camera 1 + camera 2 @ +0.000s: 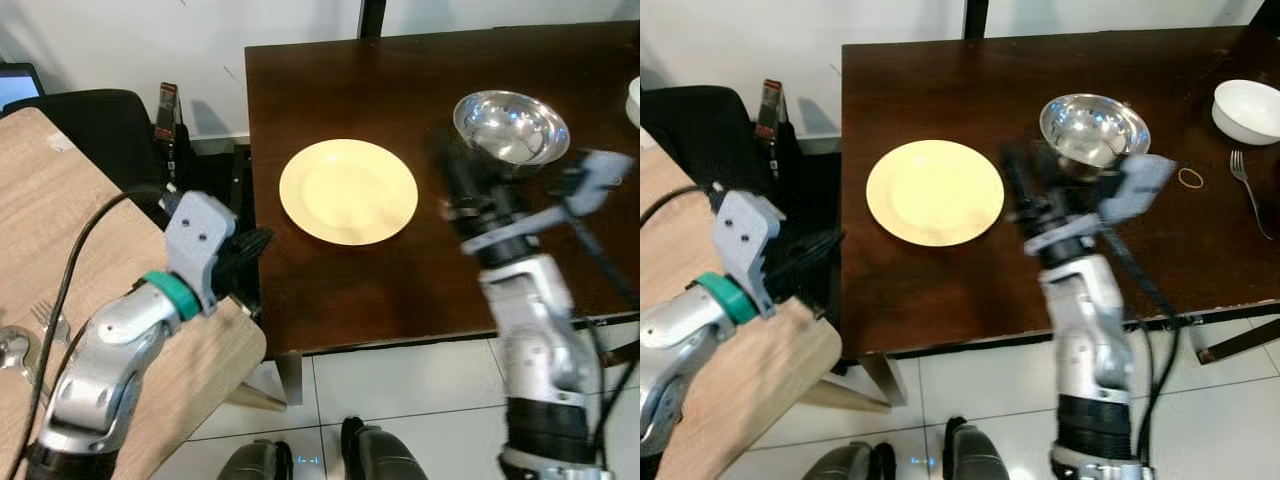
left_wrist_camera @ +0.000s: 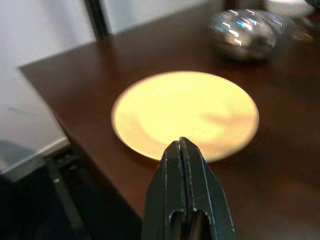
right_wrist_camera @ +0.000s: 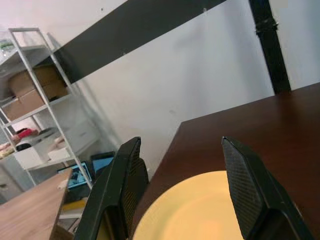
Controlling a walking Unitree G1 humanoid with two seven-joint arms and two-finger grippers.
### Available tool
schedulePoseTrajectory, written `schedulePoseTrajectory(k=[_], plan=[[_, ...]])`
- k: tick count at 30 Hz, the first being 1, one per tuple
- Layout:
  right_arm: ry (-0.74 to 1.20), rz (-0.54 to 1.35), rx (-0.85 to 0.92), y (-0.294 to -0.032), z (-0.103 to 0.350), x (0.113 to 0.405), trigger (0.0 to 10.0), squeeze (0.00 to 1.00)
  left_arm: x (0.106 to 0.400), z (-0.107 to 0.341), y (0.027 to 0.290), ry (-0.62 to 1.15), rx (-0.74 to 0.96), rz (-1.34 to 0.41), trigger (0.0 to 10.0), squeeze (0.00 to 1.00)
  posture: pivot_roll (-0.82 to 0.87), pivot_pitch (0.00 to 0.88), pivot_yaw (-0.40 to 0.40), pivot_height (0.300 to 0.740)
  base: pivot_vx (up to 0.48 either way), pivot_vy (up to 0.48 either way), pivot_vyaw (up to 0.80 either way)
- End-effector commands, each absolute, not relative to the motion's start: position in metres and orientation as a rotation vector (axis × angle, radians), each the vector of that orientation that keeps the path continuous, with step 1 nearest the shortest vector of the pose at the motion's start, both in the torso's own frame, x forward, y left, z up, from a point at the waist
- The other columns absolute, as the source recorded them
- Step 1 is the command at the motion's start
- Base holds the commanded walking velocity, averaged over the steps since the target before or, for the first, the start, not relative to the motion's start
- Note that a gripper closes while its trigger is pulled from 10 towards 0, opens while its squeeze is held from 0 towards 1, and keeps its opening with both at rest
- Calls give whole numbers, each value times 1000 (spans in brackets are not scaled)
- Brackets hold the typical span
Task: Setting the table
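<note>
Yellow plate (image 1: 347, 190) on dark table (image 1: 400, 80); right tool (image 3: 182, 192) blurred, spread above it; left tool (image 2: 186, 165) clenched.

On the dark worktop (image 1: 940, 290), a yellow plate (image 1: 935, 192) lies left of the steel bowl (image 1: 1094, 127); right of that bowl sit a white bowl (image 1: 1249, 110) and fork (image 1: 1249, 190).

Plate (image 1: 348, 190) pale yellow, plain. Counter (image 1: 400, 80) dark brown, glossy. Metal bowl (image 1: 1094, 128) silver, mirror-bright. Second bowl (image 1: 1247, 110) white. Small ring (image 1: 1191, 178) yellowish, possibly rubber band; too small to be sure. Fork (image 1: 1248, 190) silver. Side table (image 1: 40, 220) light wood grain. Left gripper (image 2: 187, 190) black; wrist housing grey with teal band. Right gripper (image 3: 185, 190) black, textured pads. Floor (image 1: 400, 400) white tile, grey grout.
</note>
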State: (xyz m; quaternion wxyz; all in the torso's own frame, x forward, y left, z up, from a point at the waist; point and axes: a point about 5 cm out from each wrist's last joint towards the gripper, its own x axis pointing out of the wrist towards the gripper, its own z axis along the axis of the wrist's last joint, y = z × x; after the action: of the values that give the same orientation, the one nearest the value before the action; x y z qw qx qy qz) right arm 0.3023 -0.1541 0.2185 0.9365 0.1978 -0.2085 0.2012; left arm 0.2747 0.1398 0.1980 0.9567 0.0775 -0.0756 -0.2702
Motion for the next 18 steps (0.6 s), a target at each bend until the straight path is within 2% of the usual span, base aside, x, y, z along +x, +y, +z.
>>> schedulePoseTrajectory(k=[1, 10, 18], plan=[[-447, 397, 363, -151, 221, 301, 10000, 0, 284, 191, 141, -144, 127, -437, 10000, 0, -29, 134, 87, 740, 0, 0, 0], [-492, 372, 318, -154, 240, 306, 10000, 0, 296, 191, 128, -162, 99, -368, 10000, 0, -47, 127, 85, 740, 0, 0, 0], [-489, 286, 438, -167, 239, 309, 10000, 0, 303, 193, 133, -173, 104, -305, 10000, 0, -46, 132, 95, 740, 0, 0, 0]])
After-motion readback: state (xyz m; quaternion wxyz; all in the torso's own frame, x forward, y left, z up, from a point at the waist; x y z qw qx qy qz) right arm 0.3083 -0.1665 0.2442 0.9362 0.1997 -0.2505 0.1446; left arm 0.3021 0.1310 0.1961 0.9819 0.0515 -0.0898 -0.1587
